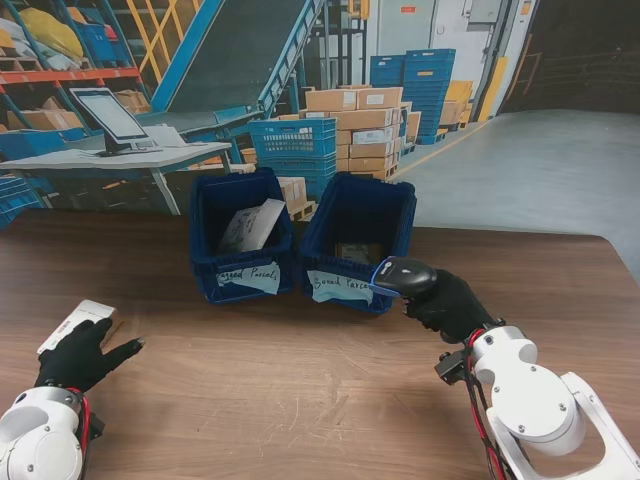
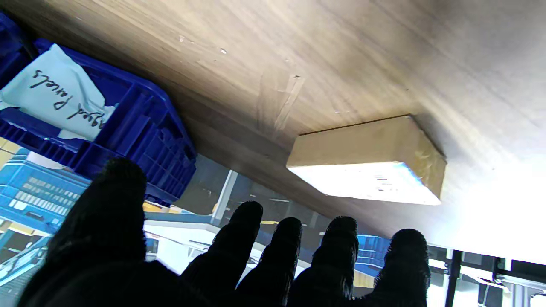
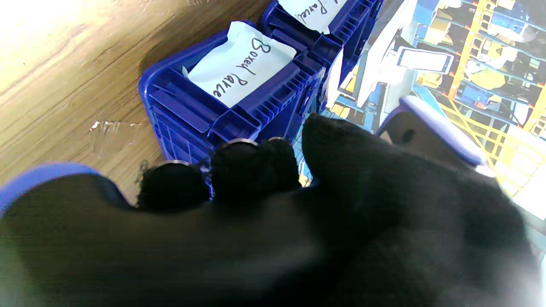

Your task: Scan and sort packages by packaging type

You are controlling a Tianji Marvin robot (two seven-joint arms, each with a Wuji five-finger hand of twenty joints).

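Note:
A small cardboard box with a white label on top lies on the wooden table at the far left. My left hand hovers at its near end with fingers spread and holds nothing. In the left wrist view the box lies just beyond my fingertips. My right hand is shut on a black handheld scanner, which sits at the front corner of the right bin. The right wrist view shows the scanner's head past my curled fingers.
Two blue bins stand side by side mid-table. The left one, with a handwritten "Bagged Parcels" label, holds a white bag. The right one, labelled "Boxed Parcels", holds a brown item.

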